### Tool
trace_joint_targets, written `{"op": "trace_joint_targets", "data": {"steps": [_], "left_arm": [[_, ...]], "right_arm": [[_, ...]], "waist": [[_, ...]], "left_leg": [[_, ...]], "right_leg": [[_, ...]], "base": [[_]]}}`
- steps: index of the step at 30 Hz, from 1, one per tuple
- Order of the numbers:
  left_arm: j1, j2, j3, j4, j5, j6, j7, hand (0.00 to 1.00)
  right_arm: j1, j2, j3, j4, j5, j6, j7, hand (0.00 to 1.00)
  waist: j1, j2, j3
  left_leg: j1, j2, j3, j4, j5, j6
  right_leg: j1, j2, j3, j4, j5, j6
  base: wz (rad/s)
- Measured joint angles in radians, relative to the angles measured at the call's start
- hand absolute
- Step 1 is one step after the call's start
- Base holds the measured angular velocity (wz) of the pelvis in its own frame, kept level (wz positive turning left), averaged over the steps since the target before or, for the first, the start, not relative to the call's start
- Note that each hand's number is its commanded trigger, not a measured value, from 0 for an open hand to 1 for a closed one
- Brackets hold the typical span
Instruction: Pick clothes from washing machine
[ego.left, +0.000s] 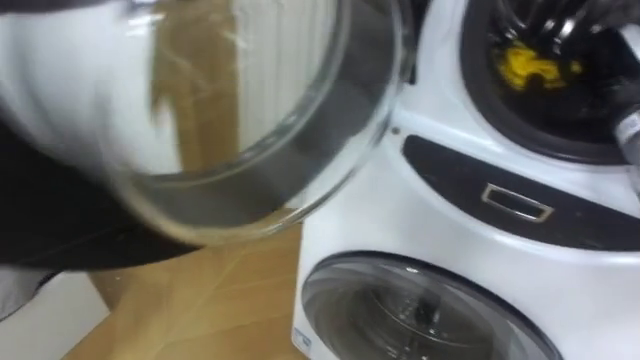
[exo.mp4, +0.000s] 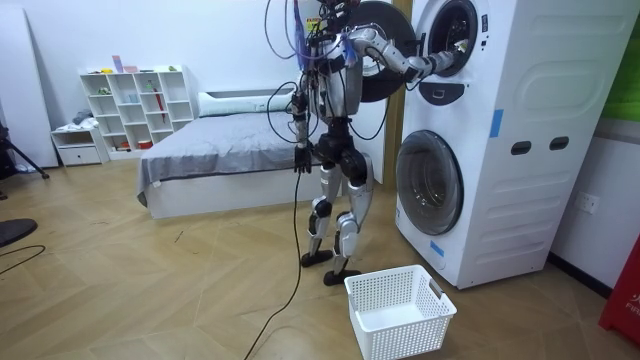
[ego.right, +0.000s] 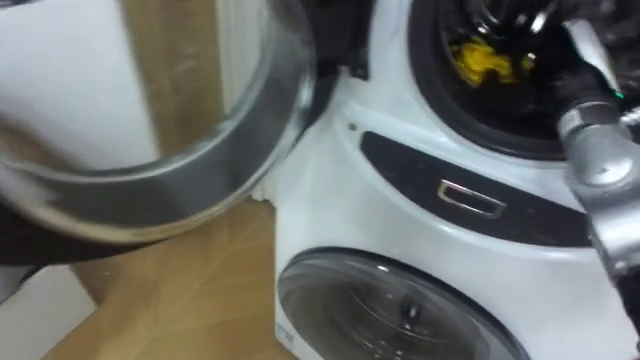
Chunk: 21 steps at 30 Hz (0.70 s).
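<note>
Up in the top drum, the right hand (exo.mp4: 446, 57) reaches in at the end of a raised, outstretched arm. It is deep in the dark opening, so I cannot tell whether it grasps anything. One yellow cloth (ego.left: 535, 65) lies inside that drum, just beside the hand, and it is the one piece of clothing to be seen. There are two round doors. The upper door (ego.left: 230, 120), a clear glass bowl in a dark ring, is swung wide open to the robot's left. The lower door (ego.left: 410, 310) is closed. Between them sits one dark panel with a small silver handle (ego.left: 515, 202), set in the white washing machine (exo.mp4: 520, 200). The left hand (exo.mp4: 298, 160) hangs low at the robot's side, open. The robot stands upright on a wooden floor (exo.mp4: 150, 290), close in front of the machine. One white basket (exo.mp4: 400, 310) sits on the floor near its feet. Behind it are one bed (exo.mp4: 210, 150) with a grey cover and one white shelf (exo.mp4: 140, 105) against the wall.
</note>
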Motion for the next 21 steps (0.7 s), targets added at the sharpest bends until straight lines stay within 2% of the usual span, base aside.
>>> {"op": "trace_joint_targets", "data": {"steps": [5, 9, 11, 14, 19, 21], "left_arm": [[0.002, -0.041, 0.0, -0.003, 0.001, -0.009, 0.028, 0.0], [0.002, -0.047, 0.005, -0.001, -0.001, -0.01, 0.05, 0.0], [0.006, -0.05, 0.005, 0.002, -0.016, -0.013, 0.08, 0.0], [0.027, -0.055, 0.004, 0.001, -0.037, -0.023, 0.106, 0.0], [0.05, -0.074, 0.027, 0.001, -0.036, -0.025, 0.142, 0.0], [0.056, -0.08, 0.028, 0.002, -0.035, -0.027, 0.142, 0.0]], "right_arm": [[0.116, 0.017, -0.007, -0.299, -0.008, 0.005, 0.0, 1.0], [0.183, 0.02, -0.007, -0.503, 0.011, 0.013, 0.002, 1.0], [0.189, 0.026, -0.007, -0.548, 0.046, 0.013, 0.003, 1.0], [0.234, 0.037, -0.025, -0.633, 0.076, 0.015, -0.007, 1.0], [0.331, 0.103, -0.104, -0.746, 0.135, 0.015, -0.009, 1.0], [0.36, 0.105, -0.133, -0.759, 0.171, 0.014, 0.003, 1.0]], "waist": [[-0.048, 0.009, 0.0017], [-0.066, 0.009, 0.0016], [-0.068, 0.009, 0.0013], [-0.079, 0.009, 0.0014], [-0.104, 0.011, 0.0013], [-0.111, 0.015, 0.0008]], "left_leg": [[0.032, 0.009, 0.044, -0.014, -0.006, -0.004], [0.06, 0.008, 0.064, -0.027, -0.006, -0.004], [0.071, 0.008, 0.079, -0.028, -0.007, -0.004], [0.079, 0.01, 0.079, -0.029, -0.014, -0.005], [0.073, 0.01, 0.091, -0.028, -0.025, 0.0], [0.073, 0.012, 0.093, -0.028, -0.029, 0.003]], "right_leg": [[0.01, 0.008, 0.042, 0.0, 0.0, 0.0], [0.015, 0.015, 0.091, 0.002, 0.0, 0.0], [0.015, 0.017, 0.111, 0.002, 0.0, 0.001], [0.02, 0.02, 0.11, 0.002, 0.0, 0.001], [0.015, 0.025, 0.102, 0.0, 0.001, 0.004], [0.016, 0.026, 0.099, 0.0, 0.001, 0.005]], "base": [[-0.33], [-0.34], [-0.26], [-0.06], [0.03], [0.04]]}}
